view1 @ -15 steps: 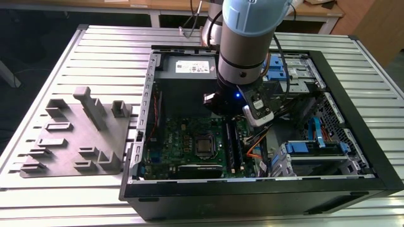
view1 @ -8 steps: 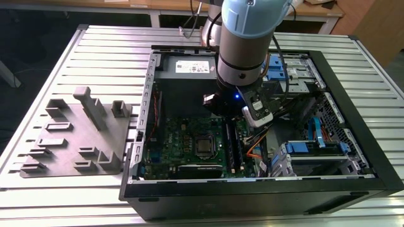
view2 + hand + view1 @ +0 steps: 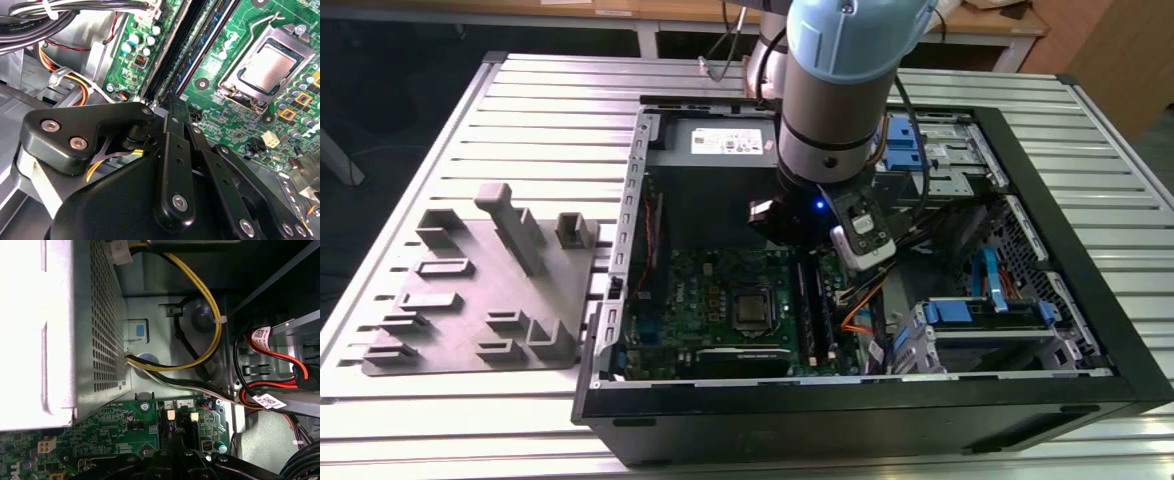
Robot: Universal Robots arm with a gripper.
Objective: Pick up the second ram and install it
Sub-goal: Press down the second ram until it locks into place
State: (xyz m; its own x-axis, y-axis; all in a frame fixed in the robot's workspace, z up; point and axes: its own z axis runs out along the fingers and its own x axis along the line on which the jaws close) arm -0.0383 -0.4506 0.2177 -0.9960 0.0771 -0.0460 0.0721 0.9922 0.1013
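The end effector [image 3: 817,262] is hanging inside the open computer case [image 3: 1067,400], just above the motherboard [image 3: 707,290] and over the end of the long black memory slots [image 3: 811,310] nearest the power supply [image 3: 720,140]. In the second wrist view its black linkages are drawn in close together over the slots [image 3: 172,55], but I cannot tell whether anything is gripped between them. A thin dark board, possibly the second ram [image 3: 207,42], is sitting in 1 of those slots beside the processor socket [image 3: 265,70]. The grey fixture plate [image 3: 467,300] is lying on the desk [image 3: 520,90], outside the case on the exterior view's left.
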